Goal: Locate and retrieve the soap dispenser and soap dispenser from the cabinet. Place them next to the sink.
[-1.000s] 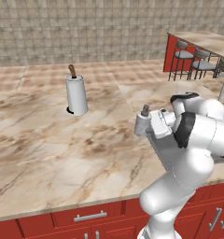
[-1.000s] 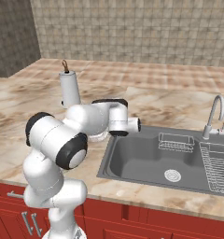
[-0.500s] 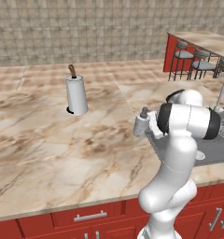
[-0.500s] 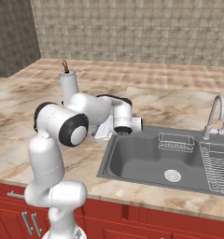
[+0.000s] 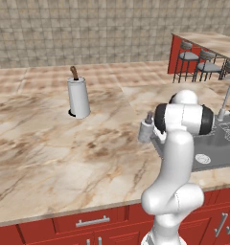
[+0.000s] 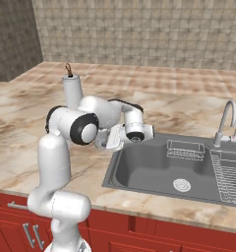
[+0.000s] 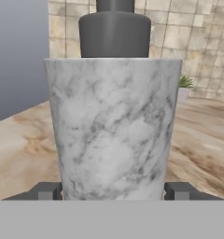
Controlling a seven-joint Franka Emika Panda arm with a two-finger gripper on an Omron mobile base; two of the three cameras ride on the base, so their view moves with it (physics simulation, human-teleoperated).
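Over the last second we have raised the elbow while the hand barely moved beside the sink; the forearm now stands more upright in the left base view, and the hand hangs by the basin's left rim in the right base view; the base views themselves have not shifted, so the base is parked. The marbled bottle sits between our fingers, its dark pump upright; the gripper is clamped on its lower body, a pad pressing each side. In the left base view the bottle is just beside the sink; whether it touches the stone yet we cannot tell. We judge this carry nearly done: a short lowering and a release beside the basin would remain. The paper-towel roll stands well apart, untouched. We can read no brand, label or writing on the bottle or anywhere else; its face is plain marbling.
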